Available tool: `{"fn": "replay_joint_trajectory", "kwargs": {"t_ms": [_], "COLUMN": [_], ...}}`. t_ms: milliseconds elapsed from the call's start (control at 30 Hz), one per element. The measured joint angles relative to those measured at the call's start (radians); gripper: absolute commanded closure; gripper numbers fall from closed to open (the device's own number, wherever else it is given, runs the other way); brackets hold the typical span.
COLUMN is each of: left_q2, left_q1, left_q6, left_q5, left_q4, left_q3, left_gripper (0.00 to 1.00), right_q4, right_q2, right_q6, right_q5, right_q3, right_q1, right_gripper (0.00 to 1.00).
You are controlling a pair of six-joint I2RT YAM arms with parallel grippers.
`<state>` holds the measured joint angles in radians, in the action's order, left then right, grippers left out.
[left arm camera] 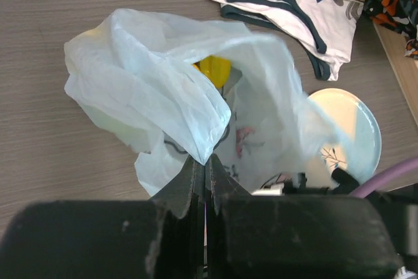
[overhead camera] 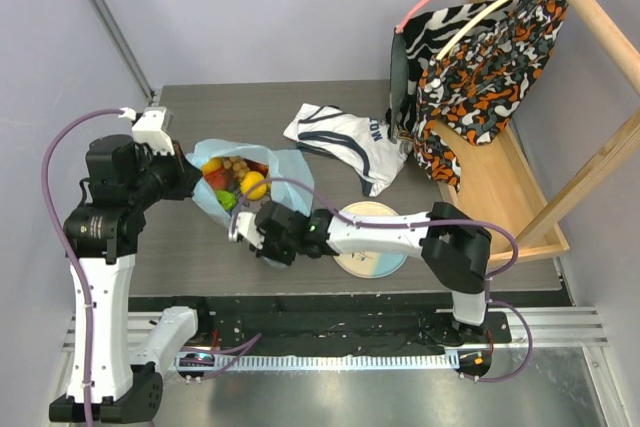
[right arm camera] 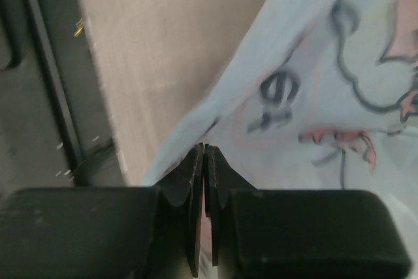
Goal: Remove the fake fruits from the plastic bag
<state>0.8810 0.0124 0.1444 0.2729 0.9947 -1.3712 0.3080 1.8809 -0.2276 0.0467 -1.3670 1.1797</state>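
The light-blue plastic bag (overhead camera: 285,172) lies open on the table, with the fake fruits (overhead camera: 232,179) showing inside: a yellow lemon (overhead camera: 255,186), red, green and brownish pieces. My left gripper (overhead camera: 190,179) is shut on the bag's left rim (left arm camera: 204,155) and holds it up. My right gripper (overhead camera: 243,230) is shut on the bag's near edge (right arm camera: 215,142). In the left wrist view only the lemon (left arm camera: 214,70) shows through the bag's mouth (left arm camera: 196,89). In the right wrist view the bag's pink cartoon prints (right arm camera: 339,142) show on the right.
A pale plate (overhead camera: 375,239) lies right of the bag, partly under my right arm; it also shows in the left wrist view (left arm camera: 356,132). A white shirt with dark lettering (overhead camera: 350,142) lies behind it. Patterned clothes (overhead camera: 480,67) hang on a wooden rack at the right.
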Motion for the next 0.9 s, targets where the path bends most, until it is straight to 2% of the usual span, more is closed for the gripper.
{"fn": "replay_joint_trajectory", "kwargs": {"t_ms": [100,233,300,367,467,567,600,667,767,900], "left_q2": [-0.005,-0.036,-0.053,-0.070,-0.088,-0.091,-0.090,-0.088,-0.083,-0.087], "left_q1": [-0.001,-0.002,-0.002,-0.006,-0.032,-0.045,-0.049,-0.053,-0.054,-0.054], "left_q6": [0.029,0.056,0.064,0.079,0.100,0.115,0.117,0.118,0.114,0.109], "left_q5": [0.000,-0.002,-0.004,-0.011,-0.030,-0.037,-0.039,-0.041,-0.039,-0.032], "left_q4": [0.004,0.020,0.032,0.040,0.061,0.066,0.070,0.076,0.092,0.131], "left_q3": [0.003,0.029,0.045,0.067,0.089,0.088,0.085,0.079,0.059,0.035], "left_gripper": [1.00,1.00,1.00,1.00,1.00,1.00,1.00,1.00,1.00,1.00], "right_q4": [0.029,0.029,0.028,0.028,0.003,-0.013,-0.018,-0.027,-0.029,-0.013], "right_q2": [0.000,-0.018,-0.033,-0.048,-0.055,-0.041,-0.025,0.023,0.120,0.227], "right_q6": [0.018,0.029,0.043,0.066,0.093,0.120,0.134,0.167,0.230,0.280], "right_q5": [0.024,0.002,-0.008,-0.016,-0.027,-0.049,-0.063,-0.089,-0.119,-0.153], "right_q3": [0.026,-0.013,-0.053,-0.113,-0.202,-0.256,-0.278,-0.314,-0.357,-0.400], "right_q1": [0.031,-0.005,-0.032,-0.061,-0.093,-0.107,-0.107,-0.106,-0.109,-0.118], "right_gripper": [0.90,0.85,0.78,0.61,0.51,0.37,0.27,0.17,0.04,0.00]}}
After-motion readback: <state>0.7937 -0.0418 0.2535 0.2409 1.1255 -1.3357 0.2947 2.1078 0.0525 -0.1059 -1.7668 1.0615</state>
